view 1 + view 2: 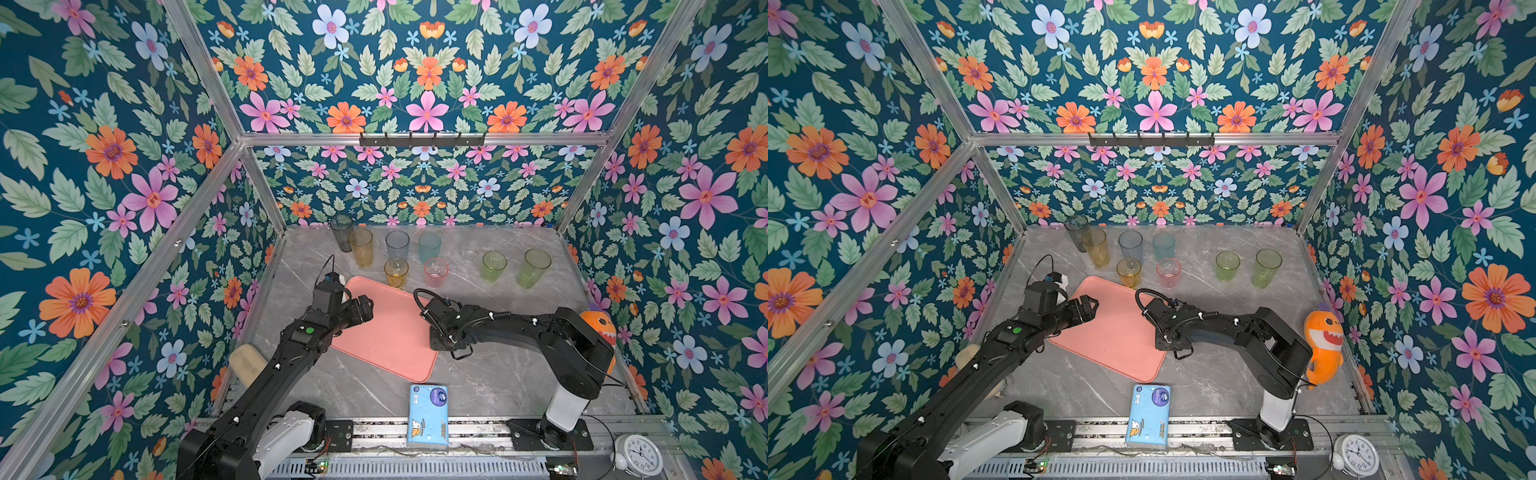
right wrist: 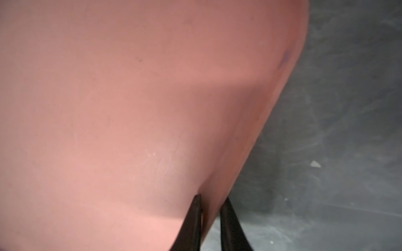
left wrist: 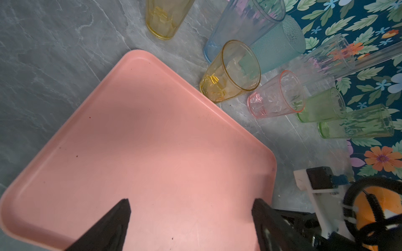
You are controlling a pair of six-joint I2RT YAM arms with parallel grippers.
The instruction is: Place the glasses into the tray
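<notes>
The glasses [image 1: 397, 245] stand upright on the grey marble bench [image 1: 498, 374] in a loose row near the back wall, none of them inside the tray [image 1: 386, 336]. The short yellow glass [image 1: 396, 272] is just beside the tray's far edge. The salmon-pink tray lies askew mid-bench. The right gripper [image 2: 211, 198] pinches the tray's rim, one finger on either side. The left gripper [image 3: 191, 202] hangs spread wide over the tray, empty. A blue tissue pack [image 1: 429, 415] lies at the bench's front edge

Floral walls [image 1: 104, 166] — grey marble tabletop [image 1: 498, 374]
</notes>
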